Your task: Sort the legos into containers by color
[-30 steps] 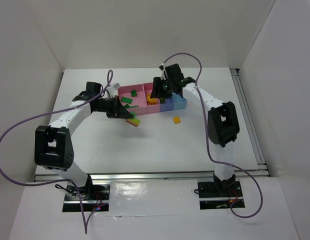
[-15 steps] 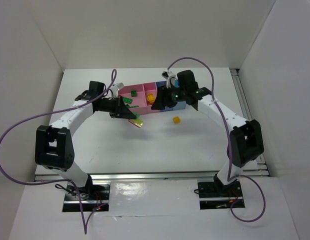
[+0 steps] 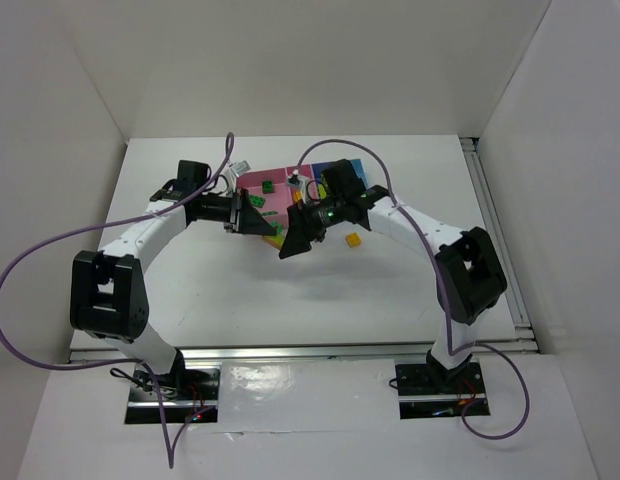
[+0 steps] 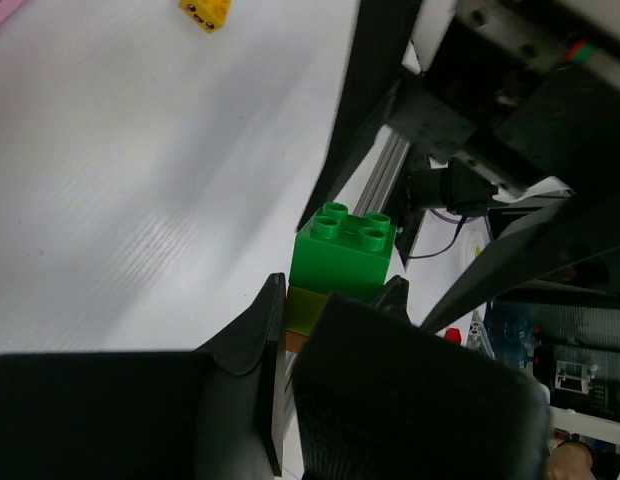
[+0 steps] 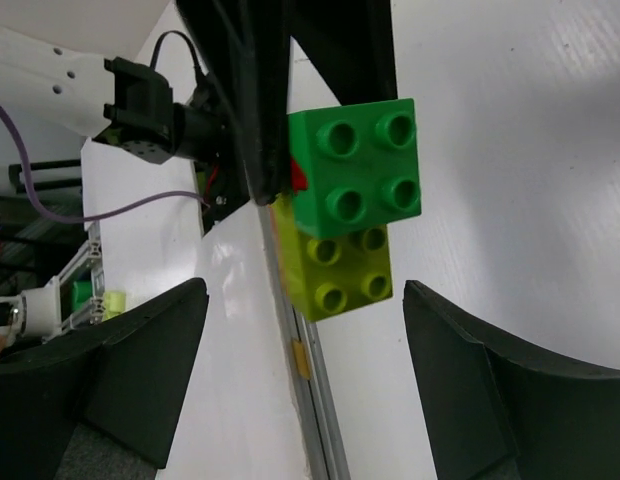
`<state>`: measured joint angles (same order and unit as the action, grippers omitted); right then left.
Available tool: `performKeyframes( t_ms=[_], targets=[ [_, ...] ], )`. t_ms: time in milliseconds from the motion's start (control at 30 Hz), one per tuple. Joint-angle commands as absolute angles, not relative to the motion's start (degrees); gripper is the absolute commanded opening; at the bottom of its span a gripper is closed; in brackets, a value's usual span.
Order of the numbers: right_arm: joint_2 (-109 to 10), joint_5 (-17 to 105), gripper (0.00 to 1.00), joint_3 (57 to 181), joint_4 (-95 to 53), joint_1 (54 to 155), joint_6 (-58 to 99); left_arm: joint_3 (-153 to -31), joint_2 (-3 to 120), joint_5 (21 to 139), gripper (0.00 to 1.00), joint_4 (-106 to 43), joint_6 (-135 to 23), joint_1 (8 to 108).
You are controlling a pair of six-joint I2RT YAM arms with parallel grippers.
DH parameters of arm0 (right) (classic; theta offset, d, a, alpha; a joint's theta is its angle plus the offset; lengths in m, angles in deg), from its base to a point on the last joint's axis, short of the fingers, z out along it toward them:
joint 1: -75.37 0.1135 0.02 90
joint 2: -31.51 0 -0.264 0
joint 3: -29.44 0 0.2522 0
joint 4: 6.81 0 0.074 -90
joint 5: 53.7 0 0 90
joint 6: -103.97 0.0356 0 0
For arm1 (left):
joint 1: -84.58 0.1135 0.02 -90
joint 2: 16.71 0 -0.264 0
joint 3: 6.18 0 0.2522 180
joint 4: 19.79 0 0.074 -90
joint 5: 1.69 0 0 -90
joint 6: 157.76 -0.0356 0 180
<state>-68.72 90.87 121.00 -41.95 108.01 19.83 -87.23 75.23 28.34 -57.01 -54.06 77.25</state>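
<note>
Left gripper (image 3: 258, 220) clamps the lego stack (image 5: 350, 190), which sits mid-frame, long axis vertical, between the spread jaws of the right gripper (image 3: 293, 241).

White table (image 3: 290, 290), joined bins (image 3: 248, 182), lone yellow brick (image 3: 353, 240)

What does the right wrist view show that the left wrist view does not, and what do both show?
Only the right wrist view: the studs of the lime brick, and a white link of the left arm. Only the left wrist view: a yellow brick lying alone on the table. Both: the green brick stacked on the lime one, held in the shut left gripper.
</note>
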Motion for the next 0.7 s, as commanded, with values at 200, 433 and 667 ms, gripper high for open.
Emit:
performKeyframes(
  t_ms=[200,433,667],
  targets=[
    [-71.0,93.2,0.8,119.5,-27.8,108.5,27.9,-89.4,74.4,21.7,0.0,-54.6,-54.5,77.0],
    [-71.6,98.9,0.51,116.9,-17.3,108.5,35.1,-88.8,73.9,21.2,0.0,-54.6,-55.0,77.0],
    [-71.1,98.9,0.0,115.7,-18.7,108.5,34.4,-90.0,74.4,21.2,0.27,-55.3,-55.5,77.0]
  ],
)
